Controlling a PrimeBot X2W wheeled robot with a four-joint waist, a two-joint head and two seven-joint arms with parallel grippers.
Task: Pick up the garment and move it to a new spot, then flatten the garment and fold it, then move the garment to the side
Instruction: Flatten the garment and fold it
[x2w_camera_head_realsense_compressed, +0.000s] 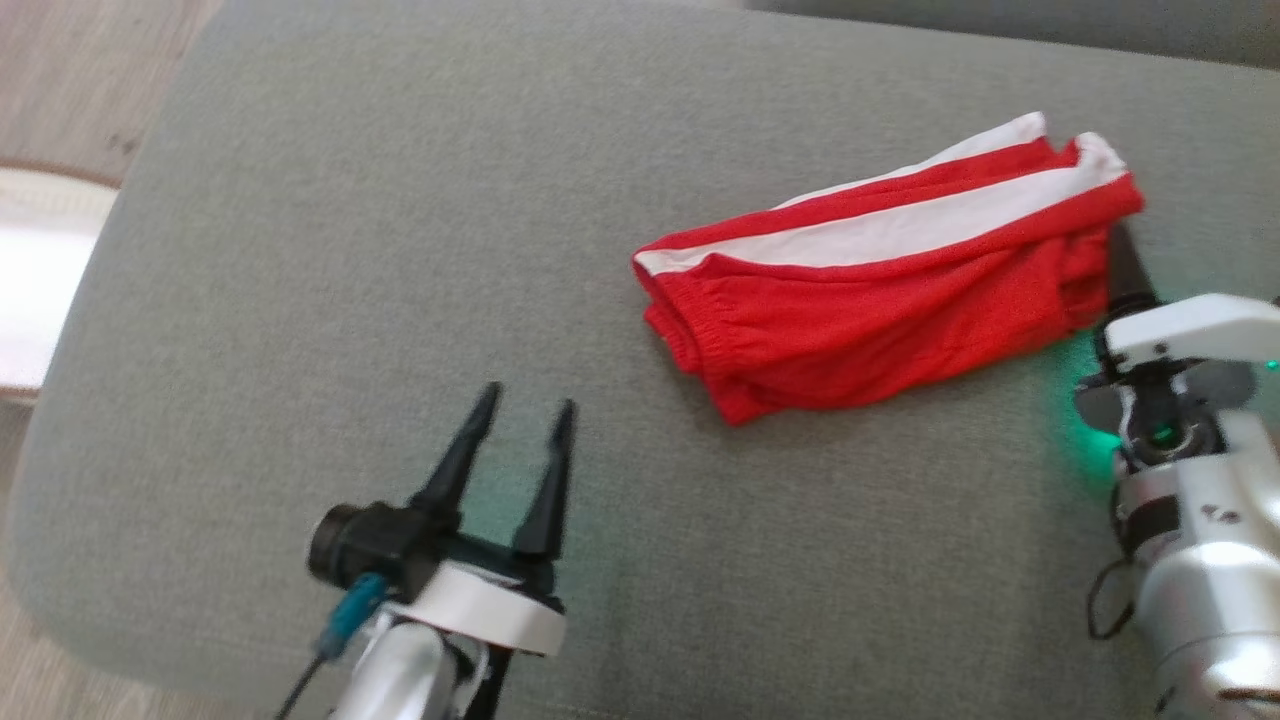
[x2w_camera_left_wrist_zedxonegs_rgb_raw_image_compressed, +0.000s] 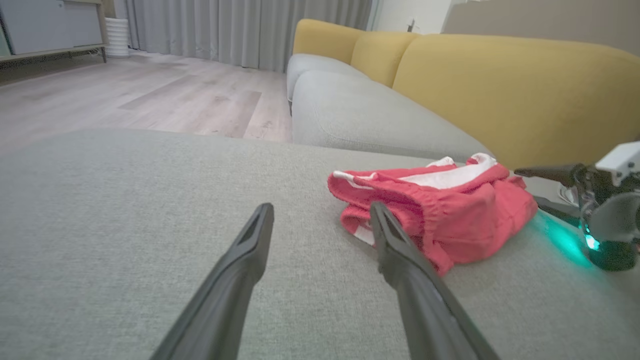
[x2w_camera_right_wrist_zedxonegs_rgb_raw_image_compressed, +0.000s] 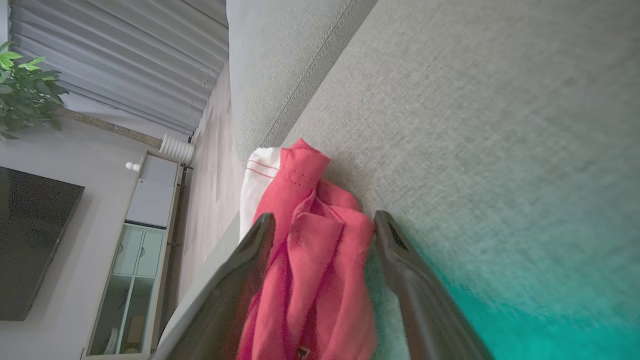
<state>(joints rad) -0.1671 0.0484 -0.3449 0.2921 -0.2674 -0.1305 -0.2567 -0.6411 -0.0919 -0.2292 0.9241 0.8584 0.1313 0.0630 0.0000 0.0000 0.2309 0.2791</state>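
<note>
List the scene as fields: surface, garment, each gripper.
surface: grey cushion
garment: red shorts with a white stripe, folded, lying on the cushion
left gripper: open, over bare cushion, apart from the shorts
right gripper: open, fingers either side of one end of the shorts, not closed on it

I find soft, even daylight in every view, no glare. A green glow beside the right gripper (x2w_camera_right_wrist_zedxonegs_rgb_raw_image_compressed: 324, 220) tints the cushion (x2w_camera_right_wrist_zedxonegs_rgb_raw_image_compressed: 500, 125). Shadows are faint under the garment (x2w_camera_head_realsense_compressed: 880, 290). Head view slightly blurred; wrist views bend toward their edges, near fingers (x2w_camera_left_wrist_zedxonegs_rgb_raw_image_compressed: 225, 300) soft.
</note>
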